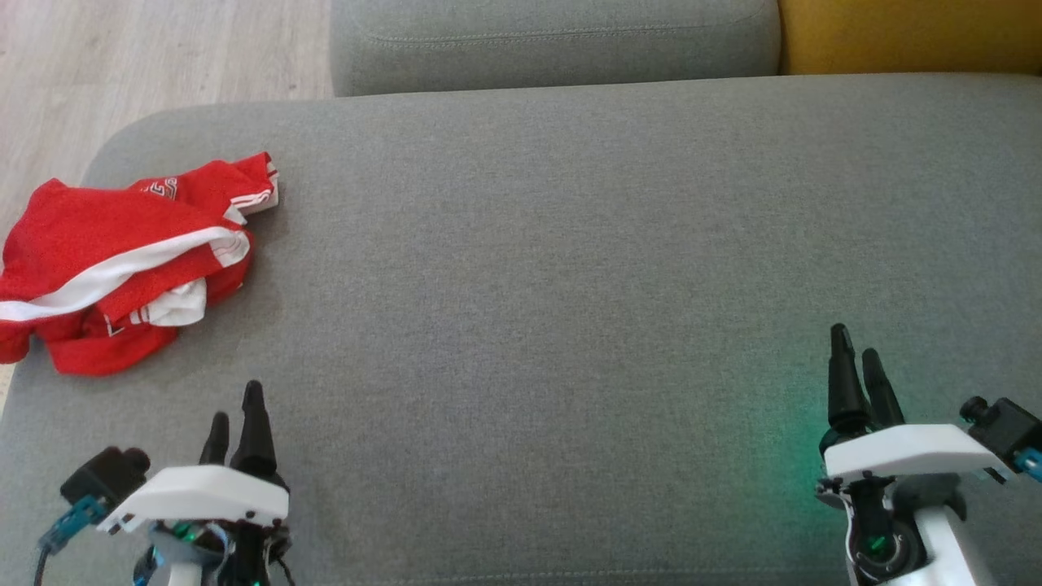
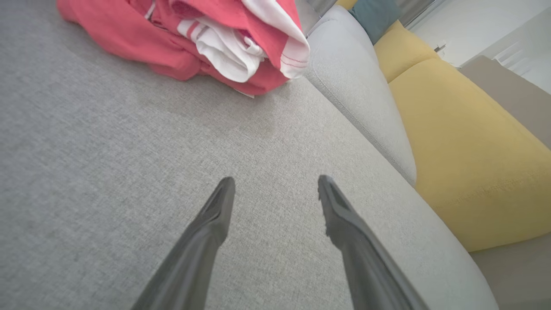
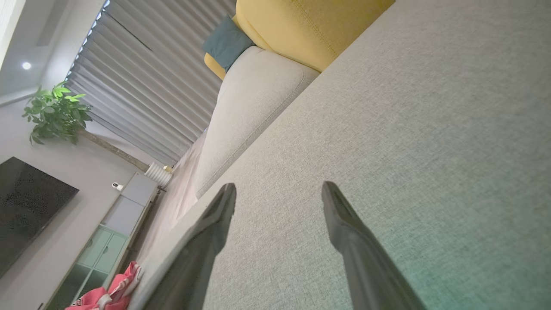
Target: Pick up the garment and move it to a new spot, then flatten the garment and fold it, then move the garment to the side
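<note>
The garment (image 1: pixel 122 264) is a red and white jersey, crumpled in a heap at the far left of a grey cushion (image 1: pixel 553 268), part of it hanging over the left edge. In the left wrist view the garment (image 2: pixel 206 41) lies ahead of the fingers, well apart from them. My left gripper (image 1: pixel 236 415) stands open near the front edge, below the garment, with nothing between its fingers. Far off at the lower right, my right gripper (image 1: pixel 856 352) is open and empty too. A corner of the garment (image 3: pixel 107 295) peeks in at the bottom left of the right wrist view.
Behind the cushion sit a second grey cushion (image 1: pixel 553 41) and a yellow one (image 1: pixel 912 32). Pale wood floor (image 1: pixel 146 57) lies past the left rear corner. The right wrist view takes in a TV (image 3: pixel 26 206), a plant (image 3: pixel 56 114) and a low cabinet (image 3: pixel 116 224).
</note>
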### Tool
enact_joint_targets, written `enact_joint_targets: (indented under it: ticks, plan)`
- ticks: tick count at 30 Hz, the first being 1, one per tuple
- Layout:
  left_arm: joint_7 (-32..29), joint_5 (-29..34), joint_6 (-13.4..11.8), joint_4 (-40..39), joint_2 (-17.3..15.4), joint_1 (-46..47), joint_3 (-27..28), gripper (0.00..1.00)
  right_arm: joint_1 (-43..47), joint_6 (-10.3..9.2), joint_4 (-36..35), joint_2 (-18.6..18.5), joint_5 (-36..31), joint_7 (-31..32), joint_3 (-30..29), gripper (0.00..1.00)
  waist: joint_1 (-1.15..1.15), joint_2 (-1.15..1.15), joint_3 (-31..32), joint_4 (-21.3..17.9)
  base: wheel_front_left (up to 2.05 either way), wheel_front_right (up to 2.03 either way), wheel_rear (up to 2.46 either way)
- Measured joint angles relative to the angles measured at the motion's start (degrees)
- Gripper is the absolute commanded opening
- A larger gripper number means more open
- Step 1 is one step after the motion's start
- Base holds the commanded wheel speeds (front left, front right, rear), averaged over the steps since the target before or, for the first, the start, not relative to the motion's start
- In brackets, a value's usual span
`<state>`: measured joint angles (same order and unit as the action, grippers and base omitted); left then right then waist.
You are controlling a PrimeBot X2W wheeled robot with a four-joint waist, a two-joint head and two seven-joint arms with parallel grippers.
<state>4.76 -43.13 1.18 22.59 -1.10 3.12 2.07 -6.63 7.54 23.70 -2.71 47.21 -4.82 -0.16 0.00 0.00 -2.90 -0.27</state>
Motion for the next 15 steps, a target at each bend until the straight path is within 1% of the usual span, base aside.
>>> enact_joint_targets:
  ticks: [15]
  plan:
    - [2.5,11.2,-2.0,0.0,-0.3,0.9,-1.5,1.00,-1.3,0.00,0.5,0.0,-11.0,-2.4,1.3,1.00,0.00,0.00,0.1,0.4,0.00,0.00,0.00]
